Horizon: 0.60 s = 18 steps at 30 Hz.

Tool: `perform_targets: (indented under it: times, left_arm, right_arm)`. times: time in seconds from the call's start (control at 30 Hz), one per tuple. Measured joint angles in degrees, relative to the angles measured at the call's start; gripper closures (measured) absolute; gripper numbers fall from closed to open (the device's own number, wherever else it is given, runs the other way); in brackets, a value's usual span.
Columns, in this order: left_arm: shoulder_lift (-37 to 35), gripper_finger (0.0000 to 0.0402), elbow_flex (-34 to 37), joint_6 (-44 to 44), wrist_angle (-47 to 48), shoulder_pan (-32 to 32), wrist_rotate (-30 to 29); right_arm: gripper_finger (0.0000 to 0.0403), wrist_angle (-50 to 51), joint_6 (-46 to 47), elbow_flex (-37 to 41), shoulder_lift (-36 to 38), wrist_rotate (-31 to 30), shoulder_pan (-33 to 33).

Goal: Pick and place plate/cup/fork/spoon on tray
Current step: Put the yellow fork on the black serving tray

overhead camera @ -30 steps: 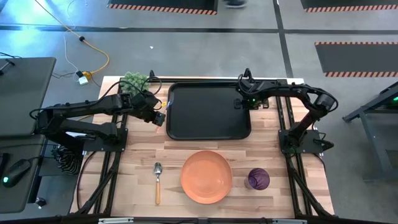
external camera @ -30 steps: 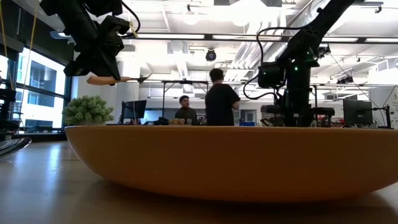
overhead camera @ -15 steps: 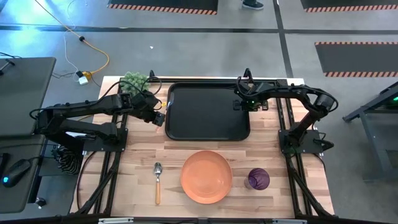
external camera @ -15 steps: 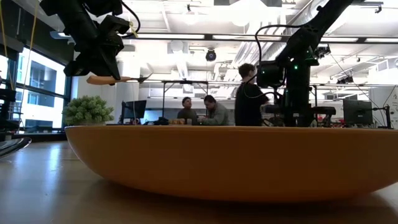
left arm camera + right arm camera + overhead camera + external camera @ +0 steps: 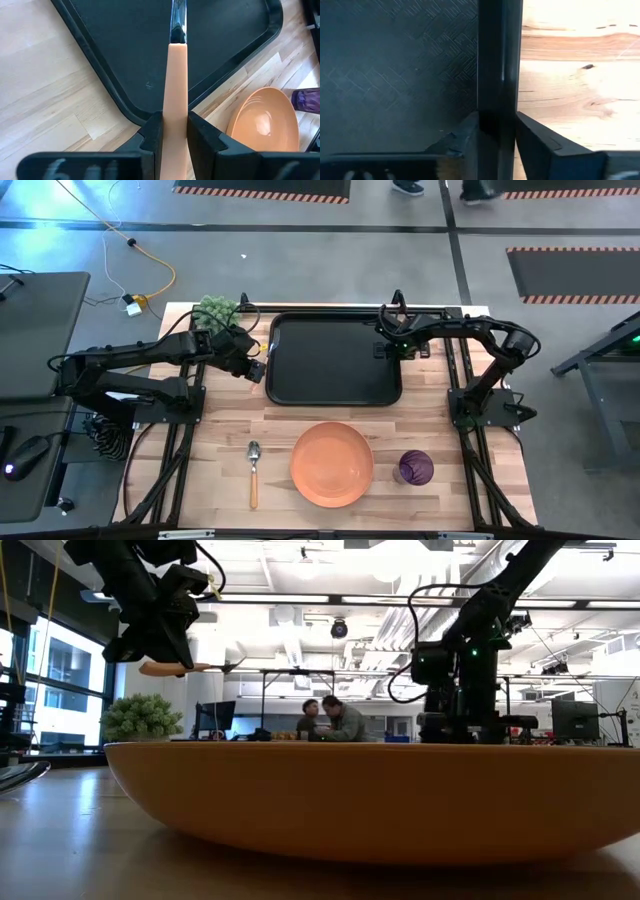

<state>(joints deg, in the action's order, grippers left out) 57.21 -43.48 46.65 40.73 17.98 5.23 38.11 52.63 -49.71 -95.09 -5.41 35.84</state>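
The small fork with silver tines and a light wooden handle (image 5: 177, 95) is clamped by its handle between the fingers of the left gripper (image 5: 175, 131), raised clear of the table, tines out over the left edge of the large black rectangular tray with a raised rim (image 5: 335, 360). In the low view the fork (image 5: 185, 667) hangs level beneath that gripper (image 5: 160, 635).

The right gripper (image 5: 496, 131) is opening around the tray's right rim (image 5: 497, 55), one finger inside the tray and one outside; from above it (image 5: 387, 345) sits at the tray's far right corner.

The tray lies at the far middle of the light wooden table (image 5: 220, 430). Nearer the front edge lie the small wooden-handled spoon with a silver bowl (image 5: 253, 470), the large round orange plate (image 5: 332, 464) and the small translucent purple cup (image 5: 415, 468), set apart in a row. A green plant (image 5: 214, 310) stands at the table's far left corner.
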Motion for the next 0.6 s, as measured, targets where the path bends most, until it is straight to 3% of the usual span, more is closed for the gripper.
perform_targets:
  times: [0.27,0.6]
  left_arm:
    - [0.0,0.0345,0.0,0.0,0.0,0.0,0.0]
    - [0.0,0.0345,0.0,2.5,0.0,0.0,-1.3]
  right_arm:
    - [0.0234,1.0,0.0,-0.1,1.4,-0.1,0.1]
    - [0.0229,6.1,-0.2,-4.5,4.2,-2.1,0.1]
